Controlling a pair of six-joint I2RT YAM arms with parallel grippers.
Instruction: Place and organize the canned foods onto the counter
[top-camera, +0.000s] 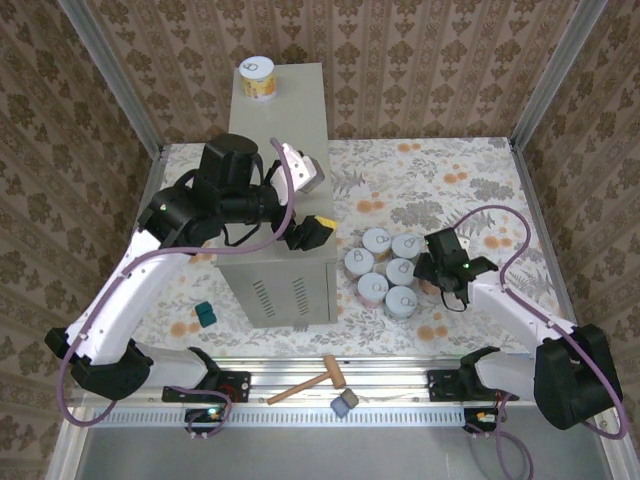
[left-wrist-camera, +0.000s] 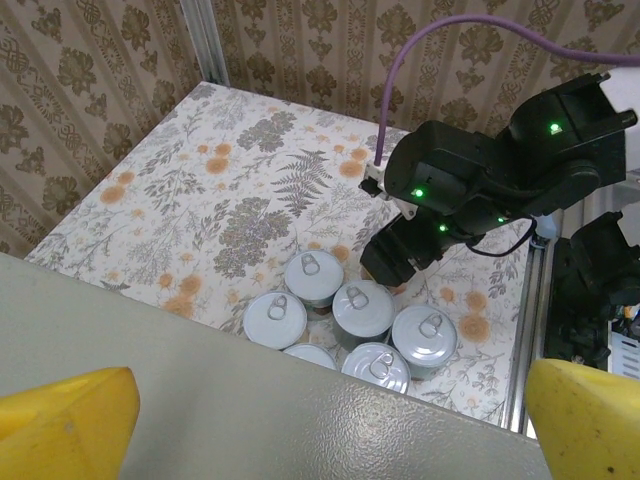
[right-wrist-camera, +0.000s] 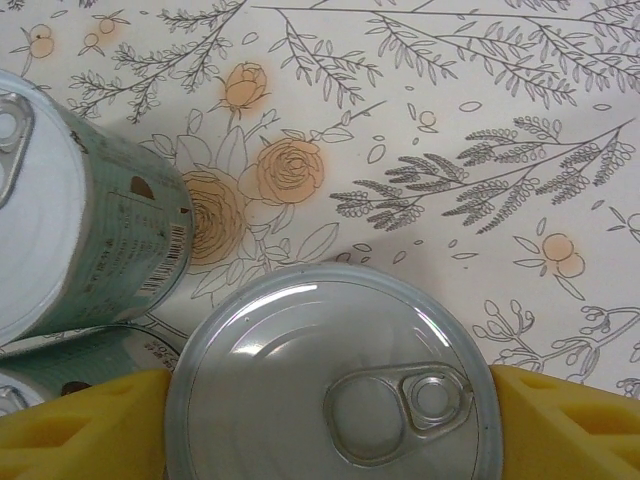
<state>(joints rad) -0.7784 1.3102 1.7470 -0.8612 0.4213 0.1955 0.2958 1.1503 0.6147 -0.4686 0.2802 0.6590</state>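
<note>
A: L claw (top-camera: 306, 203)?
B: Fingers wide apart, over the counter (top-camera: 290, 120). One can (top-camera: 259, 77) on its far-L corner.
A: Others?
B: Cans (top-camera: 385, 268) bunched on the floor (top-camera: 470, 170), just R of counter. R claw (top-camera: 440, 272) clamped on end can (right-wrist-camera: 335, 385).

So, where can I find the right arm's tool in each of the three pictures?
Top external: the right tool is right of centre, at the right edge of the can cluster.
Left wrist: it is the dark, green-lit tool at upper right, just behind the cluster.
Right wrist: its yellow fingers are at the bottom corners, clasping a can.
Shared landmark: the can cluster.
</note>
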